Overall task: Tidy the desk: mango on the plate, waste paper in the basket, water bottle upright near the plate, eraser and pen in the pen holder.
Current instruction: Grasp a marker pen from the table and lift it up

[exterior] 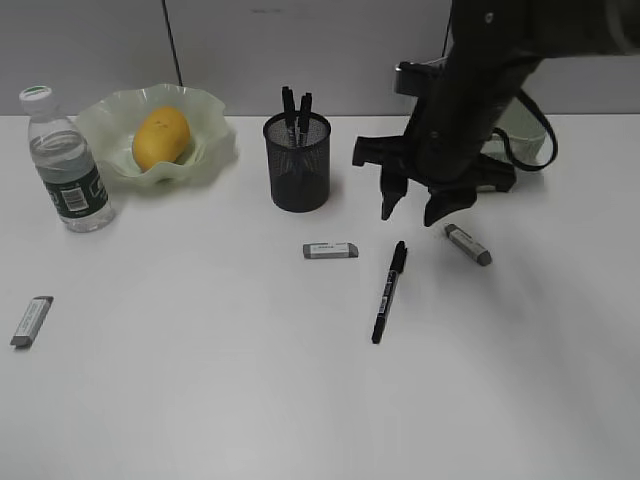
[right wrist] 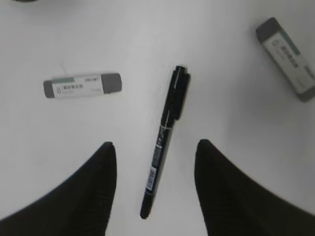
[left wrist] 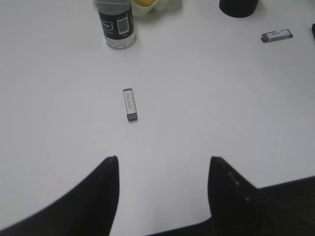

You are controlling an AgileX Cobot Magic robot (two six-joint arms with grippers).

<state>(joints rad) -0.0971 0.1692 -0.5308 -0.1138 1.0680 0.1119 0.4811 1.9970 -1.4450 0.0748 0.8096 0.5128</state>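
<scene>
Right gripper [exterior: 417, 212], jaws wide and empty, above black pen [exterior: 389, 291] lying right-front of the pen holder [exterior: 297, 162], erasers [exterior: 330, 250] nearby; left gripper [left wrist: 162, 162] wide, empty; mango [exterior: 161, 138] on plate [exterior: 215, 135], water bottle [exterior: 67, 163] upright left of holder.

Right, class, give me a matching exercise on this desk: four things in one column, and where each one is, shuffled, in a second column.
Things:
1. mango
2. water bottle
3. loose pen
4. right tool

Places or states:
A. standing upright left of the plate
B. lying flat on the desk
C. open, hovering above the desk
D. in the wavy-rimmed plate

Pairs: 1-D, 2-A, 3-B, 4-C
</scene>
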